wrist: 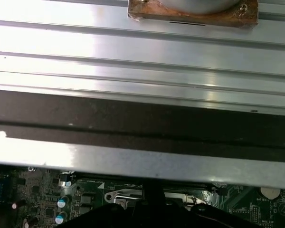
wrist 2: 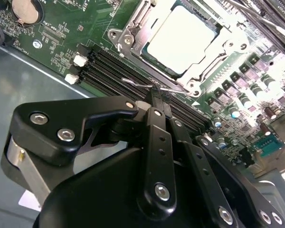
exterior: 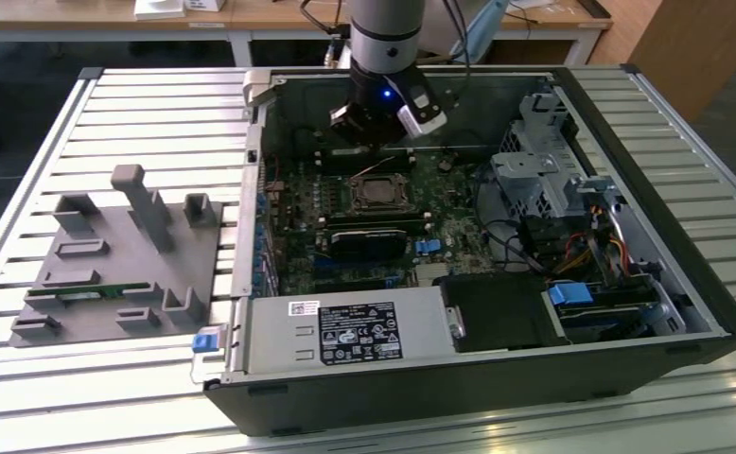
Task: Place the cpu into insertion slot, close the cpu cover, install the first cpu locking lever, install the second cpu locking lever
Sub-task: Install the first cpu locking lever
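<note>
Exterior view – gripper: the gripper (exterior: 381, 128) hangs inside the open computer case (exterior: 671, 284), low over the motherboard (exterior: 457, 222) at the far side of the socket; the state of the jaws cannot be told here.
Exterior view – cpu: the cpu (exterior: 376, 195) lies in the socket in the middle of the board, just near of the gripper.
Exterior view – surroundings: the case rests on a slatted metal surface (exterior: 153, 95); a grey fixture block (exterior: 122, 255) sits on the slats well apart, toward the exterior view's left; a power supply box (exterior: 342, 333) fills the near edge of the case.

Second wrist view – cpu: the dull silver top of the cpu (wrist 2: 180, 38) lies flat and square in its seat.
Second wrist view – cpu cover: the cpu cover (wrist 2: 147, 35) appears down around the chip, its frame bordering the metal top.
Second wrist view – lever: a thin wire locking lever (wrist 2: 147, 86) juts out beside the socket's edge, over the memory slots (wrist 2: 114, 71), just in front of the gripper (wrist 2: 156, 97).
Second wrist view – jaws: pressed together or nearly so; whether they pinch the wire cannot be told.

First wrist view – scene: the case wall (wrist: 142, 164) and slats beyond; a strip of board below.

Handling – judgement: the chip is light, stiff, and fragile underneath, best held by its edges; the lever is springy, thin and slippery, best taken near its hooked end.
</note>
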`<state>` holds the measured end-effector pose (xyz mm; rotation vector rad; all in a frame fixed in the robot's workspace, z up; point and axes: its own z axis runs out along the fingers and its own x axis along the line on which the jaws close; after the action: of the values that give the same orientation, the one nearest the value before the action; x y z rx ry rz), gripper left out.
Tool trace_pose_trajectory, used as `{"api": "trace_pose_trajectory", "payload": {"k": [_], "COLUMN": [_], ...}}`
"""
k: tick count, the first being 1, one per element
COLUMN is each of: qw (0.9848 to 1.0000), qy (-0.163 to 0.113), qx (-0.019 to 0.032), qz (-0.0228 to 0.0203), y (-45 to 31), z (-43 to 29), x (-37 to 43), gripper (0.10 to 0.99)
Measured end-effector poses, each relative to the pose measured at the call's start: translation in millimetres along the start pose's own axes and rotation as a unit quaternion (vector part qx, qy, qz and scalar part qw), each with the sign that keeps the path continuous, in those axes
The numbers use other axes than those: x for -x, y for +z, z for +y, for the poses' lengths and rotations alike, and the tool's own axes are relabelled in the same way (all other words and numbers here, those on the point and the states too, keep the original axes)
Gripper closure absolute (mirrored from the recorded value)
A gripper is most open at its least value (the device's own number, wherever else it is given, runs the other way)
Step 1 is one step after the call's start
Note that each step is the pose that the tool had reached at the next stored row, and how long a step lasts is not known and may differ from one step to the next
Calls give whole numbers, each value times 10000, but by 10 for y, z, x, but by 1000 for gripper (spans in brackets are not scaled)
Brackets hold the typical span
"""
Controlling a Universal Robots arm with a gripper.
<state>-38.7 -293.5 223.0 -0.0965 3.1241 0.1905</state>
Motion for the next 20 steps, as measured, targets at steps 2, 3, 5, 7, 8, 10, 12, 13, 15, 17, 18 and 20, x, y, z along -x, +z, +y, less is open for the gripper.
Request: {"api": "trace_pose_trajectory", "payload": {"k": [2,3,5,7,8,10,12,13,15,17,18,20], "qw": [10000,10000,10000,10000,10000,10000,10000,10000,10000,10000,10000,10000], "qy": [23,32,40,45,47,51,55,56,57,58,60,64], "qx": [-1,-1,-1,-1,-1,0,-1,-1,-1,-2,-2,-1], "qz": [-2,-3,-4,-5,-5,-6,-6,-6,-7,-6,-6,-8], "y": [8,11,16,21,23,27,32,35,42,51,57,70], "z": [-1,-2,-4,-6,-7,-9,-8,-7,-6,-4,-4,-6], "x": [10,17,35,55,66,94,112,119,132,149,162,180], "gripper": [973,973,973,973,973,973,973,973,973,973,973,973]}}
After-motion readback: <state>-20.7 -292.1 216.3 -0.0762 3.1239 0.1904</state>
